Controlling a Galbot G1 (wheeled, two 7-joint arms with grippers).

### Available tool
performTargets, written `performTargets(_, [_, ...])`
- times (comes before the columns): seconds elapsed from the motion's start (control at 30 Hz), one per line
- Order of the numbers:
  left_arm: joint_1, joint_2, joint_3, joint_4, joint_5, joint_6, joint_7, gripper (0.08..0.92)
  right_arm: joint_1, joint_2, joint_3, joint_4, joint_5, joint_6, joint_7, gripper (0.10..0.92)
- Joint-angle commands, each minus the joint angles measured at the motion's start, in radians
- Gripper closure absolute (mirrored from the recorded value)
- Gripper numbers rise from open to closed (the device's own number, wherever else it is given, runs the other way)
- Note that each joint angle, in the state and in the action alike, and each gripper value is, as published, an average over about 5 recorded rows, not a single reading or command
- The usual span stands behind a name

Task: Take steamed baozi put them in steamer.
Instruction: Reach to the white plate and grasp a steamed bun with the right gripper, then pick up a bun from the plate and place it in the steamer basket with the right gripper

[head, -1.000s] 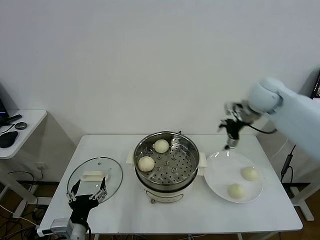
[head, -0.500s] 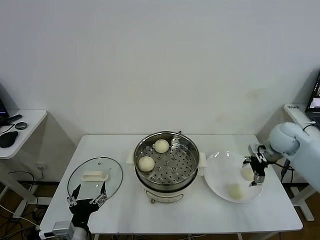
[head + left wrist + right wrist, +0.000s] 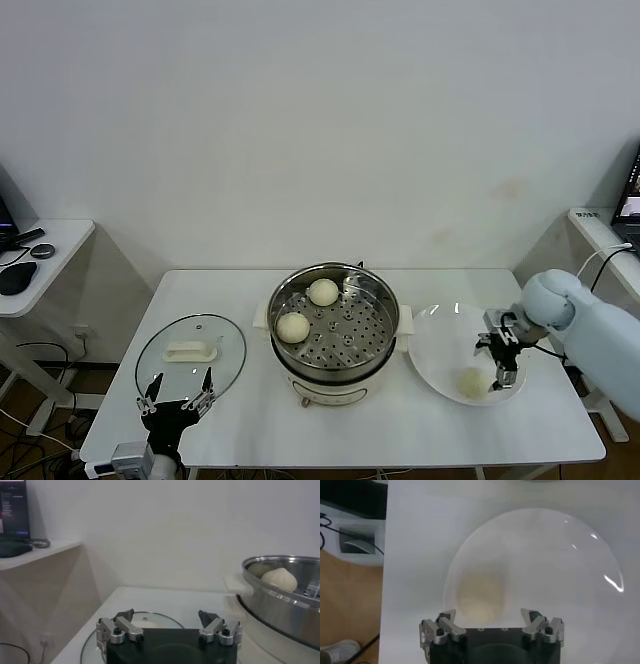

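The steamer point(image 3: 331, 325), a shiny steel pot on a white base, stands mid-table with two baozi inside, one at the back point(image 3: 322, 292) and one at the left point(image 3: 293, 327). One baozi point(image 3: 280, 579) and the steamer point(image 3: 280, 611) also show in the left wrist view. On the white plate point(image 3: 435, 350) to the right, one baozi point(image 3: 470, 383) shows. My right gripper point(image 3: 497, 363) is open, low over the plate, and hides the spot where another lay. In the right wrist view a baozi point(image 3: 480, 596) lies just ahead of the open right gripper point(image 3: 488, 613).
A round glass lid point(image 3: 190, 350) with a white handle lies at the table's left and shows in the left wrist view point(image 3: 145, 622). My left gripper point(image 3: 178, 403) is open and idle at the front left, also in its own view point(image 3: 166, 615). A side table point(image 3: 40, 250) stands at the far left.
My right arm has swung down from above the plate's far edge to low over the plate, covering one baozi. The left gripper has sunk slightly.
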Motion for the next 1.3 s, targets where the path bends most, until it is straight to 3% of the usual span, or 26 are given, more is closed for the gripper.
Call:
performTargets(0.03, [0.0,0.0,0.0,0.005,0.002,0.001,0.0,0.177,-0.025,0.041,0.006,-0.033,-0.023,0.017,0.006,0.203])
performTargets(0.63, [-0.005,0.001,0.003,0.013,0.002,0.002,0.0,0.177,-0.028,0.052,-0.003,-0.043,-0.035,0.001,0.0,0.21])
performTargets(1.0, [-0.008,0.002,0.005,0.015,0.002,0.002,0.0,0.177,-0.026,0.046,0.005,-0.045,-0.032,-0.006,0.002,0.443])
performTargets(1.3, [-0.026,0.001,0.01,0.026,0.016,0.0,-0.005,0.177,0.199,0.05,-0.066,-0.053,0.056,-0.019,-0.01,0.459])
